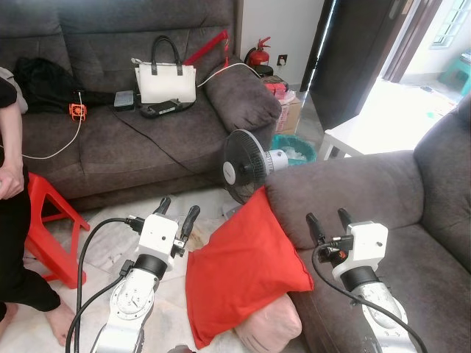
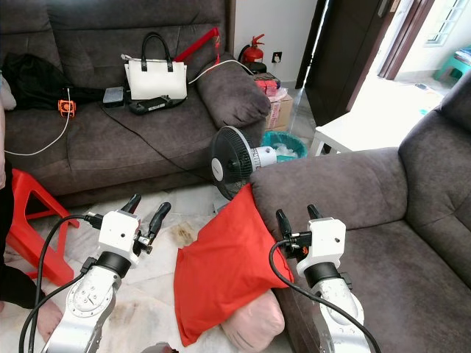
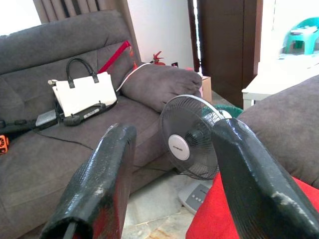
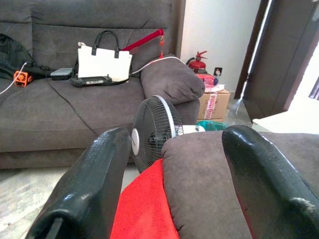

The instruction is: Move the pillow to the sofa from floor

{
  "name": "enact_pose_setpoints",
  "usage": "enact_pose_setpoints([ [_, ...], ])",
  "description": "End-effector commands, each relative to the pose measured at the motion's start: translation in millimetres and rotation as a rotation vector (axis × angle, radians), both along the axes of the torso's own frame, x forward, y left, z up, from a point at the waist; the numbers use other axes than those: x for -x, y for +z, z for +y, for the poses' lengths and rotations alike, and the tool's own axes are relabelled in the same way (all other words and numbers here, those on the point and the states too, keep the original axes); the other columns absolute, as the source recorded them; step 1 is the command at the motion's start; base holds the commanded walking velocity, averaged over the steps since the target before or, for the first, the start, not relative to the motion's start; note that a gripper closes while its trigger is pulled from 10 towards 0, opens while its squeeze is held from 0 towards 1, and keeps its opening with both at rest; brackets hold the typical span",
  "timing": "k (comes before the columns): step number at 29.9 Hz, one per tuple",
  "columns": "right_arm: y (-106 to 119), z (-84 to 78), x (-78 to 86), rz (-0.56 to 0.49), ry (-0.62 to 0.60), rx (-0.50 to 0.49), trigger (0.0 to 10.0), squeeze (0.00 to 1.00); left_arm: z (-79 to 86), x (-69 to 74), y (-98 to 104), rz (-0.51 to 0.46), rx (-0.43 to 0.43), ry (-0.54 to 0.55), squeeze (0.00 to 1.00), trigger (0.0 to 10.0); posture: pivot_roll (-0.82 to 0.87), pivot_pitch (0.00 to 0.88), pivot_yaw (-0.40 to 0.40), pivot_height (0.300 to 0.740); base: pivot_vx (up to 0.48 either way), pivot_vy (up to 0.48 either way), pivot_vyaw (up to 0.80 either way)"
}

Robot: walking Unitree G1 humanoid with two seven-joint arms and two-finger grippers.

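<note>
Both my grippers, left gripper (image 1: pixel 176 212) and right gripper (image 1: pixel 330 220), hang with fingers spread, holding nothing, one either side of the red pillow (image 1: pixel 243 268). That pillow leans on the floor against the grey sofa (image 1: pixel 412 243) arm, resting on a pink cushion (image 1: pixel 268 327) beneath it. Just behind the pillow stands a fan (image 1: pixel 246 167). My worry: a one-sided pinch would let the soft pillow sag and slip free, or a wide swing could knock the fan over
</note>
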State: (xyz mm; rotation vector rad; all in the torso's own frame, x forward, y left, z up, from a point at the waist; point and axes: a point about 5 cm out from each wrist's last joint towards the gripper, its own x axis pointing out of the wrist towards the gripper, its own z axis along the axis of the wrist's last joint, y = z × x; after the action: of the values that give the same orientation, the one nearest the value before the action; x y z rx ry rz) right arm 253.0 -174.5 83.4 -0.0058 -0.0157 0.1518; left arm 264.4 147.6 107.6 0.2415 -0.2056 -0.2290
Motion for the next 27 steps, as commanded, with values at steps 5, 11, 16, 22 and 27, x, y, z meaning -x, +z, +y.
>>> enact_pose_setpoints([
  [5,0.7,1.0,-0.7,0.005,0.013,0.010,10.0,0.00,-0.8,0.2,-3.1,0.018,-0.003,-0.007,0.00,10.0,0.14,0.000,-0.081,0.631,0.000,0.000,0.00],
  [11,1.4,1.4,-0.8,-0.004,0.020,0.012,10.0,0.00,-0.7,0.5,-3.7,0.020,-0.003,-0.003,0.00,10.0,0.14,0.000,-0.084,0.596,0.000,0.000,0.00],
  [16,0.4,0.9,-1.1,0.001,0.016,0.016,10.0,0.00,1.0,0.8,-4.7,0.026,0.010,0.011,0.00,10.0,0.14,0.000,-0.086,0.596,0.000,0.000,0.00],
  [22,1.2,1.1,-1.1,-0.002,0.021,0.010,10.0,0.00,4.0,0.6,-5.6,0.033,0.020,0.026,0.00,10.0,0.14,0.000,-0.089,0.596,0.000,0.000,0.00],
  [27,1.8,1.2,-1.5,-0.005,0.022,0.011,10.0,0.00,5.0,0.3,-5.8,0.035,0.021,0.029,0.00,10.0,0.14,0.000,-0.089,0.596,0.100,0.000,0.00],
])
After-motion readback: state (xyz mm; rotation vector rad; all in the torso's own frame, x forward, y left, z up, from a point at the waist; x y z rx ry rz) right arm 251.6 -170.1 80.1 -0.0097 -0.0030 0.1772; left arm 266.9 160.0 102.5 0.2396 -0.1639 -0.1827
